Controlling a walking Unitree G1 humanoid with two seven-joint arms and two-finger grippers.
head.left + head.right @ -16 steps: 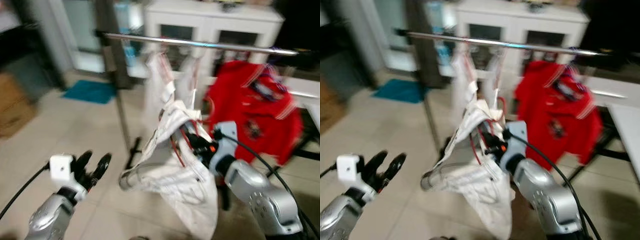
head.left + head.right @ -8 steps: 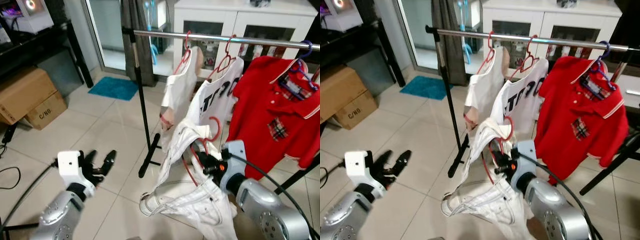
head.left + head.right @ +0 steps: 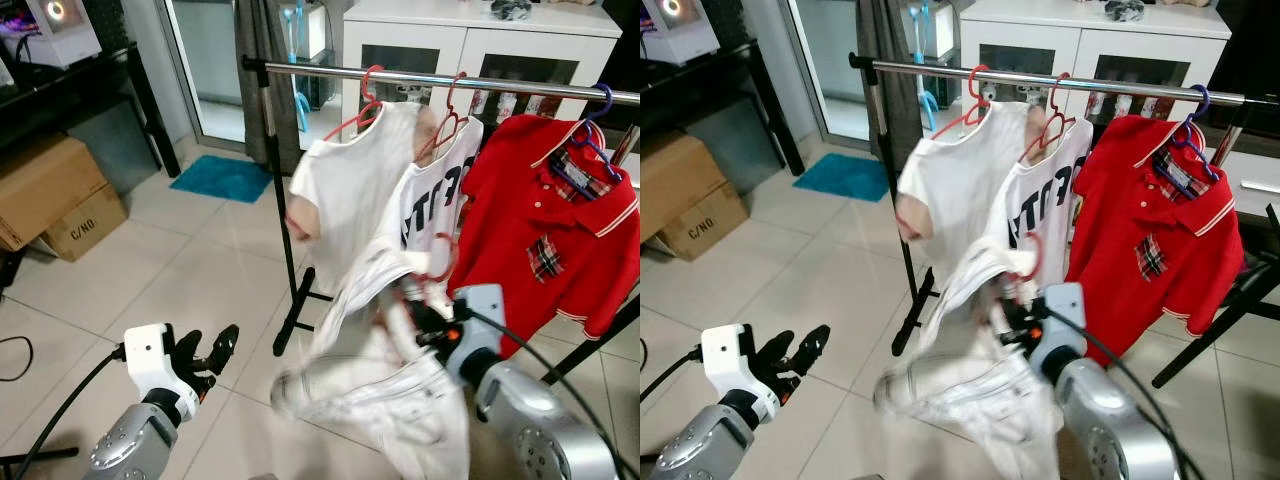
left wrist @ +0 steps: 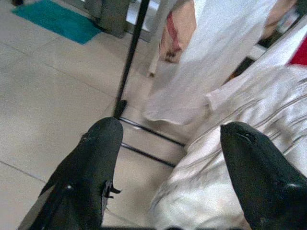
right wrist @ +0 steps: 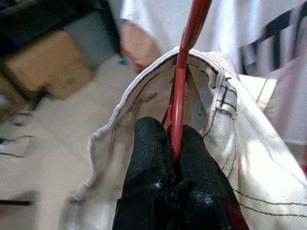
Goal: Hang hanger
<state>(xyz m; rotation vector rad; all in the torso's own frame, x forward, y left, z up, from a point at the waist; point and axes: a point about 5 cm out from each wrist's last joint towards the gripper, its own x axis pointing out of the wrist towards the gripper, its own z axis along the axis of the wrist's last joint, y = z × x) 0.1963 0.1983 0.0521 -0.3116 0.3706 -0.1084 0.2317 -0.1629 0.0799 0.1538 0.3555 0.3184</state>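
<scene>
The right pincer (image 5: 173, 143) is raised before the rail (image 3: 420, 78), clamped on a red hanger (image 5: 184, 67) draped with a white garment (image 3: 385, 370), seemingly trousers, below the rail. The left pincer (image 3: 205, 352) sits low over the floor, fingers apart.

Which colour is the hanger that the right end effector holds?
Red; the hanger shows best in the right wrist view.
</scene>
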